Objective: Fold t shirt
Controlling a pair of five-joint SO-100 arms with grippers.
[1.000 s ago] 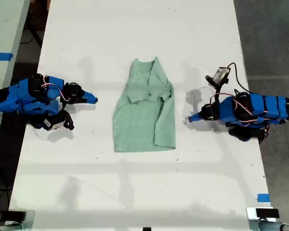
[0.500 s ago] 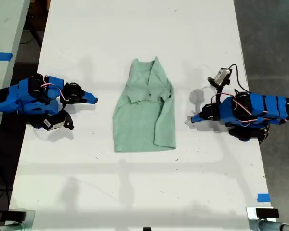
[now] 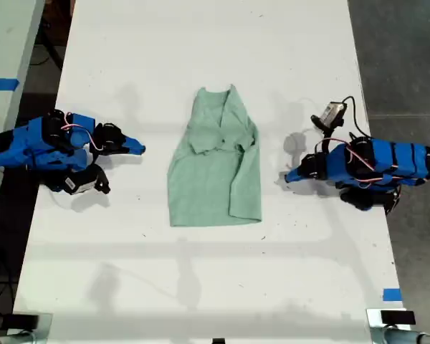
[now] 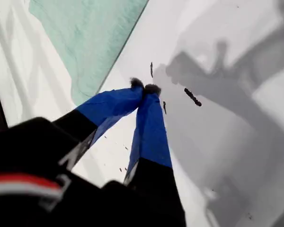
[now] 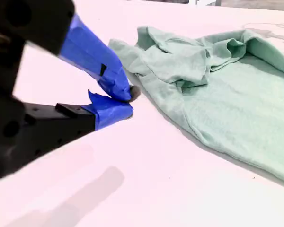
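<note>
White table (image 3: 201, 43) is holding the t shirt (image 3: 215, 172) flat mid-table, my first gripper (image 4: 144, 88) and my second gripper (image 5: 128, 101) are sitting pinched together, empty, so I'm thinking: open wide, grab both hem corners evenly.

White table (image 3: 215, 57), blue tape (image 3: 391, 294) near its edge, dark grey floor (image 3: 401, 57)

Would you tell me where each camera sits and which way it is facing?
Exterior view: overhead, looking down at the table, the t shirt, both blue arms.
First wrist view: on my first gripper, along its shut jaws to the shirt's edge.
Second wrist view: on my second gripper, low, facing the shirt's bunched end.
All share the shirt.
</note>
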